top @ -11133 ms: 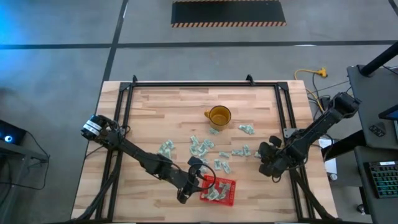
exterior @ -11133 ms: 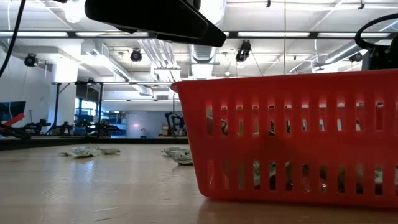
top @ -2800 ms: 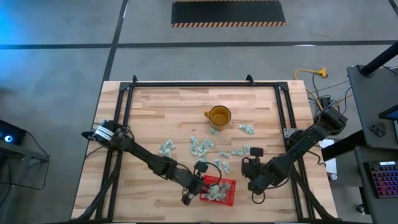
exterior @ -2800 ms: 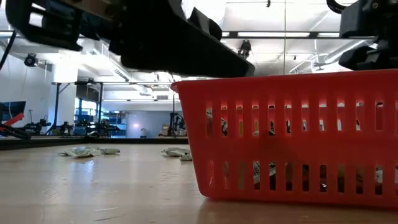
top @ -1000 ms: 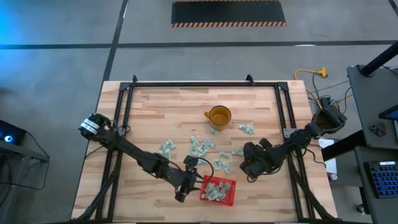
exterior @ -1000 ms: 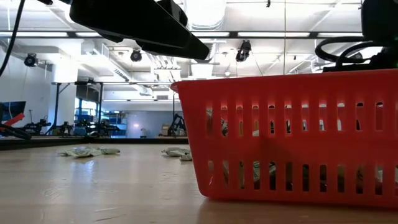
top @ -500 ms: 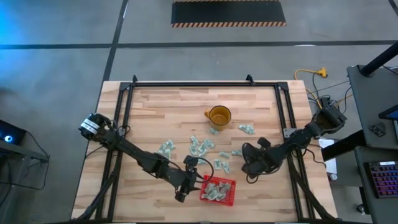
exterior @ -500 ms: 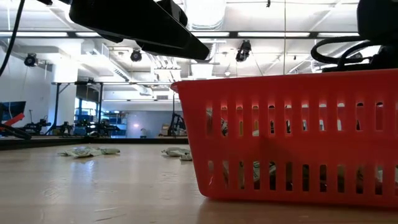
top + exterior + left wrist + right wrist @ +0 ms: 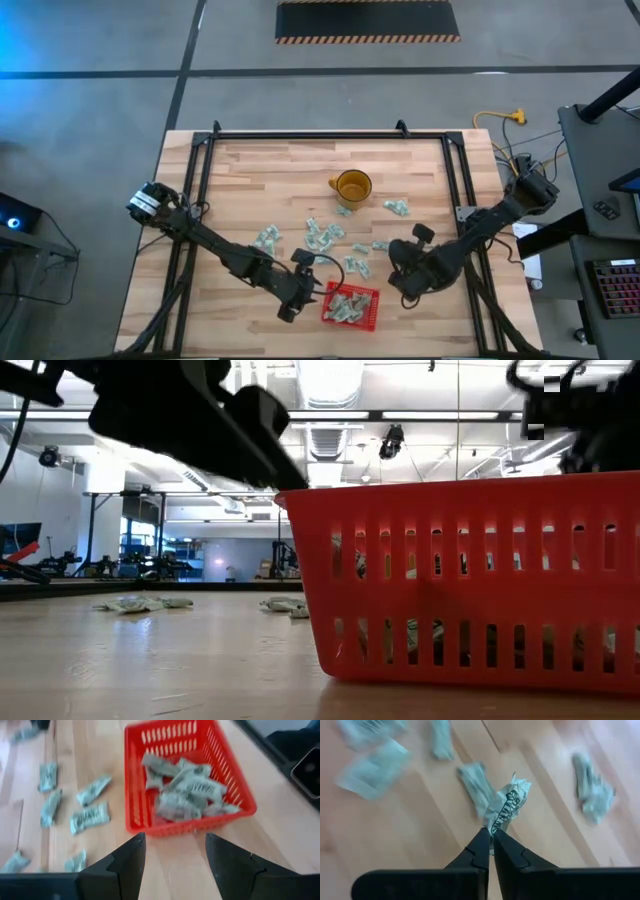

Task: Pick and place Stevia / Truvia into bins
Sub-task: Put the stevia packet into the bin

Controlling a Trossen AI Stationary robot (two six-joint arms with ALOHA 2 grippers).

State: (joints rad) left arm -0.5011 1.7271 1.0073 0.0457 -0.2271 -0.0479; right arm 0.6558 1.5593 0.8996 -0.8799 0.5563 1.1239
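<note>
Now right pincer (image 9: pixel 491 834) pinches one packet (image 9: pixel 509 806); left pincer (image 9: pixel 173 850) spread beside one basket (image 9: pixel 235 795)

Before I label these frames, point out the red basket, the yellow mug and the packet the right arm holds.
red basket (image 9: pixel 134 780), left wrist view, on its side wall.
yellow mug (image 9: pixel 352 187), high view, on its rim.
held packet (image 9: pixel 509 805), right wrist view, on its printed face.

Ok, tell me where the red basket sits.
In the high view, the red basket sits at the table's near edge, between the left tool and right tool.
</note>
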